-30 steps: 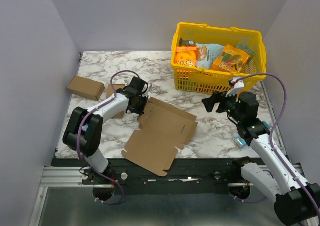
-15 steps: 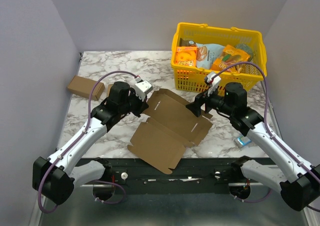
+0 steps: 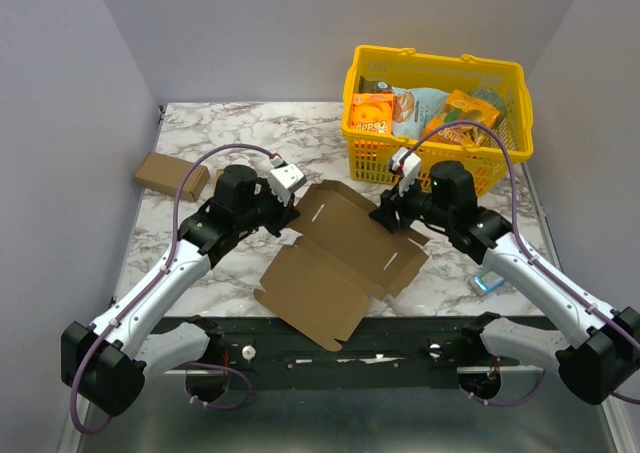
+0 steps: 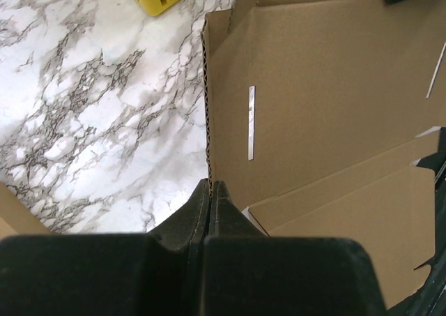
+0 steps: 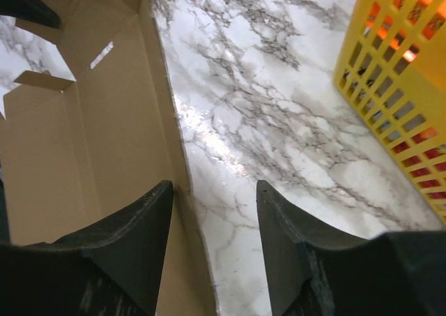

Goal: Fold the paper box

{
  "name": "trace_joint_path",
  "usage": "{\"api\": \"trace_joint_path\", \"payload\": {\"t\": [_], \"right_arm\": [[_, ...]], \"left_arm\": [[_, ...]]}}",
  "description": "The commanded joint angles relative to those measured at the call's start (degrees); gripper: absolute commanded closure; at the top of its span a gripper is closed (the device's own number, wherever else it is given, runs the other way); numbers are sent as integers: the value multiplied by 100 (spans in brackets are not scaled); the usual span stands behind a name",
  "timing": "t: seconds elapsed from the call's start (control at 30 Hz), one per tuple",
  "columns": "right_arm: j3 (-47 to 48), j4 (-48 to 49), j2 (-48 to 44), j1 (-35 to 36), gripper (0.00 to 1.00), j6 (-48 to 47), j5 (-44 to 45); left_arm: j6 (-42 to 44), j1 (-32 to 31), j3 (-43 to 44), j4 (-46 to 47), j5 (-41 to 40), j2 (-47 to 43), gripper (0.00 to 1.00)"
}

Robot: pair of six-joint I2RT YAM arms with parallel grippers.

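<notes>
Now: paper box (image 3: 340, 258) is a flat, unprinted brown cardboard blank w/ creased panels, cut slots, side flaps and tabs. Left wrist view shows the corrugated edge and two narrow slots in the panel. It lies mid-table on the marble table (image 3: 250, 133), between the two arms and just near-left of the yellow basket (image 3: 440, 163). Long axis runs near-to-far and leans right at the far end: the plain near panel points toward the arm bases, the slotted far panel toward the basket. The far panel's edges look lifted off the marble where the grippers meet it. How high, can't tell. Left gripper (image 4: 211, 190) has its fingers pressed together, pinching the box's left edge. Right gripper (image 5: 212, 190) is spread, fingers either side of the box's far-right edge, w/ the card standing closer to its left finger and not clearly touched. Vs 1 s ago: the left gripper was low over the table and is now higher up. The box has slid right and turned, so its far corner sits closer to the basket. The right gripper was well apart from the card, by the basket's near side, and is now at the card's edge w/ narrower jaws. Small brown box (image 3: 172, 175) at far left is unmoved.
</notes>
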Motion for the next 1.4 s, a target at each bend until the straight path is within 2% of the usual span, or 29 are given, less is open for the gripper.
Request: {"api": "trace_joint_path", "payload": {"t": [0.0,0.1,0.13,0.23,0.3,0.33,0.37,0.47,0.57,0.6,0.73,0.77,0.83,0.93,1.0,1.03,1.17,1.37], "right_arm": [[145,-145,29,213,50,-154,275],[145,-154,74,336,66,-180,389],[136,-137,91,371,74,-198,433],[127,-136,170,520,87,-241,652],[127,-154,284,634,94,-303,1029],[162,-224,337,670,99,-329,1222],[188,-285,407,696,99,-364,1650],[206,-330,618,863,99,-470,2740],[250,-330,846,1057,99,-531,3567],[268,-321,917,1153,99,-540,3745],[417,-234,1224,1426,99,-646,4597],[452,-207,1373,1487,99,-663,4982],[540,-120,1514,1637,99,-672,5248],[575,38,1769,1795,99,-655,5705],[584,101,1936,1891,99,-655,5969],[575,179,1980,1909,99,-637,6083],[549,329,2174,2024,99,-462,6549],[619,338,2113,2226,99,-260,6551]], "left_arm": [[59,-32,-45,99,111,-93,100],[-19,-41,-62,134,-3,-49,100],[-63,-41,-54,142,-64,-23,100],[-282,-41,-19,169,-126,100,100],[-415,-41,34,160,-309,232,60],[-467,-41,78,82,-441,302,43],[-538,-41,156,46,-634,338,22],[-800,-41,184,-16,-1749,312,9],[-1248,-41,140,-42,-2839,128,9],[-1729,-41,131,-86,-3094,23,9],[-2725,-155,-255,71,-3009,-347,11],[-2901,-259,-569,159,-2931,-426,13],[-3497,-409,-983,683,-2711,-558,16],[-4165,-822,-1818,1702,-2263,-383,24],[-4299,-1164,-2187,2179,-2218,-68,34],[-4326,-1253,-2259,2530,-2227,38,35],[-4370,-1385,-2523,3269,-2130,548,49],[-4502,-1421,-2998,4325,-1823,1620,70]]}}
